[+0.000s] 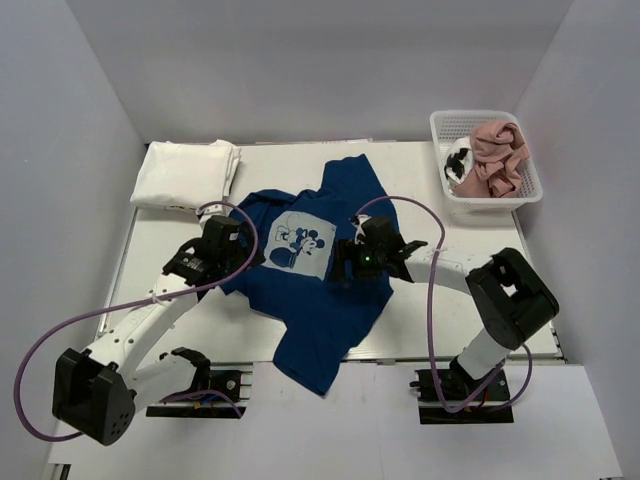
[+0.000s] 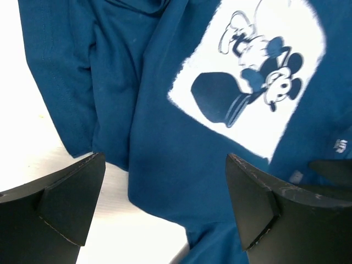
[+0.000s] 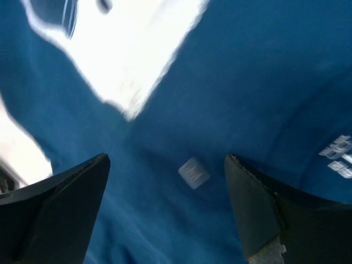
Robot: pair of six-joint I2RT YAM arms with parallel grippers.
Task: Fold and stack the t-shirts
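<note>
A navy blue t-shirt (image 1: 330, 310) with a pale cartoon print (image 1: 303, 243) lies spread and rumpled in the middle of the table. It fills the left wrist view (image 2: 159, 148) and the right wrist view (image 3: 247, 82). My left gripper (image 1: 243, 252) is open over the shirt's left edge (image 2: 165, 212). My right gripper (image 1: 347, 265) is open just above the cloth right of the print, over a small grey tag (image 3: 193, 172). A folded white t-shirt (image 1: 187, 173) lies at the back left. A pink t-shirt (image 1: 497, 152) and a white black-marked one (image 1: 459, 163) sit in the basket.
A white mesh basket (image 1: 487, 199) stands at the back right. The navy shirt's lower end (image 1: 305, 375) hangs over the table's near edge between the arm bases. Purple cables loop from both arms. Grey walls enclose the table.
</note>
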